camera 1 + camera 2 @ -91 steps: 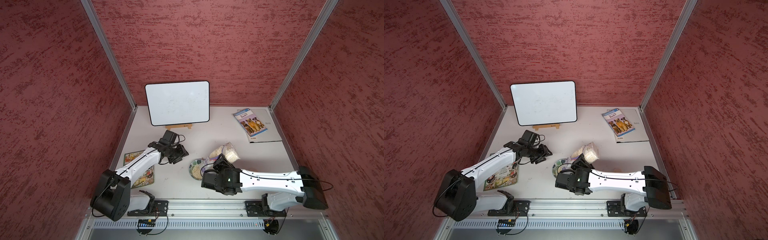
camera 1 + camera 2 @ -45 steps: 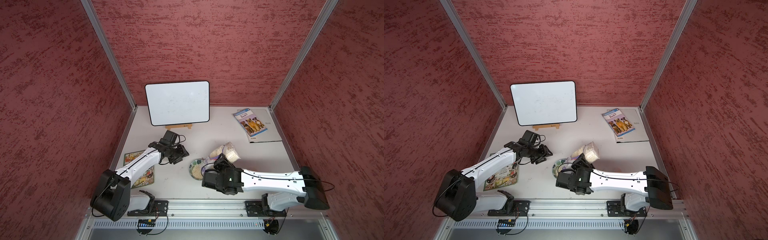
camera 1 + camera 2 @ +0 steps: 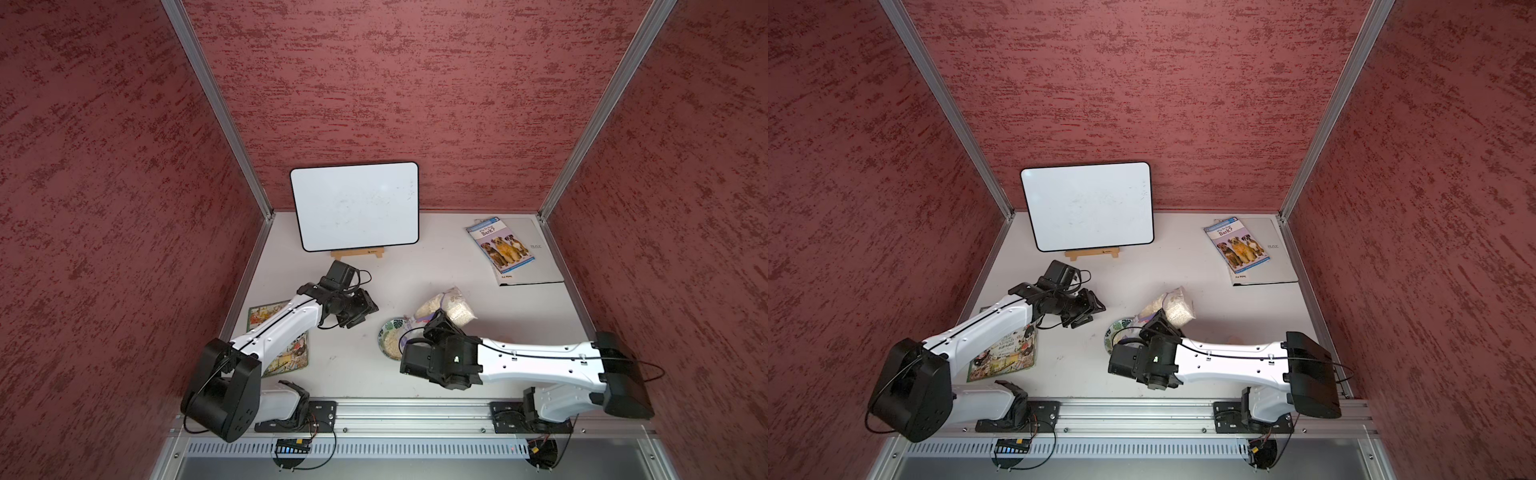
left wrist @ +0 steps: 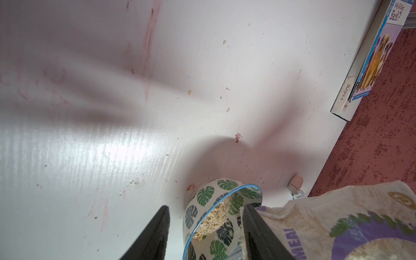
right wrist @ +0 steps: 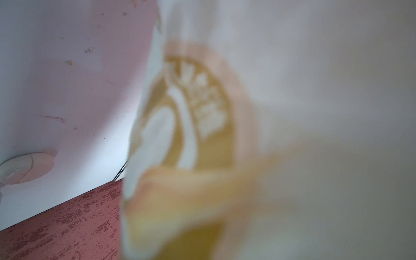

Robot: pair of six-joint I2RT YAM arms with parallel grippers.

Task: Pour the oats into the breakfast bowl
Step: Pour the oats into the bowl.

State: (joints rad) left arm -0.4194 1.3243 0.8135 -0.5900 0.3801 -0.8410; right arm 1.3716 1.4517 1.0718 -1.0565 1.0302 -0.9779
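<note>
The breakfast bowl (image 3: pixel 390 329), white with green leaves, stands near the table's front middle in both top views, with pale oats (image 4: pixel 216 216) lying inside it. The clear oats bag (image 3: pixel 451 305) with its purple label (image 4: pixel 360 234) lies tilted, its mouth end at the bowl's rim. My right gripper (image 3: pixel 437 323) is shut on the bag close to the bowl. The blurred bag (image 5: pixel 270 112) fills the right wrist view and hides the fingers. My left gripper (image 3: pixel 358 311) hangs open and holds nothing, a short way left of the bowl (image 4: pixel 202 202).
A whiteboard (image 3: pixel 355 205) on a wooden easel stands at the back. A dog book (image 3: pixel 500 247) lies on a grey folder at the back right. A picture book (image 3: pixel 286 361) lies under the left arm. A small pink disc (image 4: pixel 296 182) sits well to the right of the bowl, by the right arm. Red walls close three sides.
</note>
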